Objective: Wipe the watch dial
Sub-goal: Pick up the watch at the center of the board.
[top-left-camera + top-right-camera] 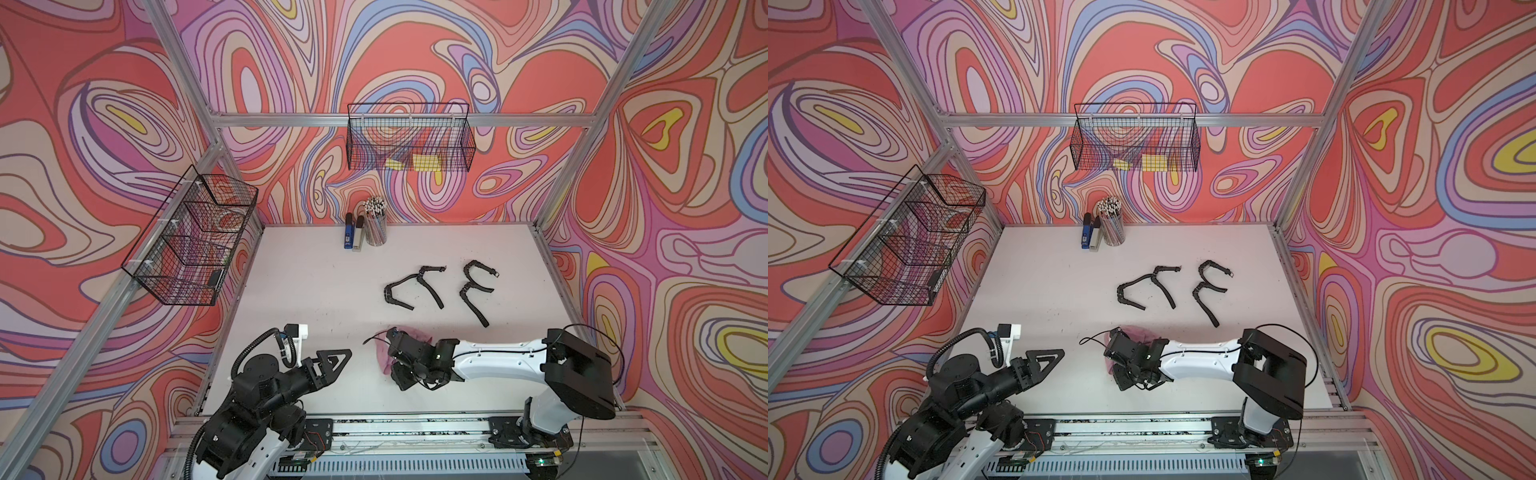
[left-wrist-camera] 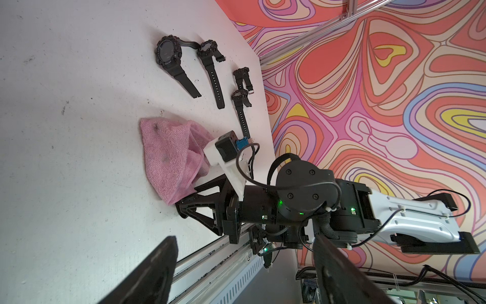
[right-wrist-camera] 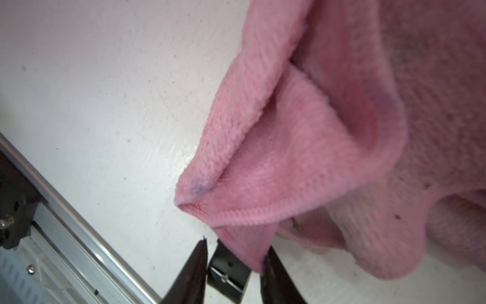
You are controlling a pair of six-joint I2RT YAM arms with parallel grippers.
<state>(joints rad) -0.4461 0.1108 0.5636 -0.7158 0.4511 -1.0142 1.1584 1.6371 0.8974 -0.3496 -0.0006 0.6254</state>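
1. Right claw (image 3: 235,246) — jaws narrowly apart, straddling a hem of the pink cloth (image 3: 302,158), not yet pinched.
2. Black watches (image 1: 465,291) lie on the counter (image 1: 299,282) just beyond the cloth — nearer this arm.
3. Left claw (image 1: 338,361) gapes wide, empty.

A cup of pencils (image 1: 375,226) stands beside a blue stapler (image 1: 348,235), middle of the frame; a wire basket (image 1: 409,124) hangs above.
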